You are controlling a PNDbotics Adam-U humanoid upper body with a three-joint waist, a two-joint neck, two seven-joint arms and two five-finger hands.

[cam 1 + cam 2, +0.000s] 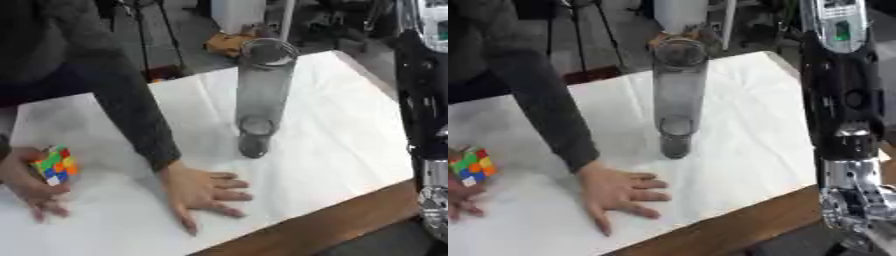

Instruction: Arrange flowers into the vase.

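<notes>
Tall glass vase (pixel 262 95) stands upright mid-desk (pixel 350 115), nothing in it. The robot's right arm (pixel 846 115) runs down the right edge, well right of the vase; its hand is out of sight, so its state can't be told. Left hand not showing. No flowers visible.

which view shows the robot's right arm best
The right eye view: the right arm runs whole down its right side. The left eye view shows only a strip of it at the right edge. The right eye view doesn't show its hand.
</notes>
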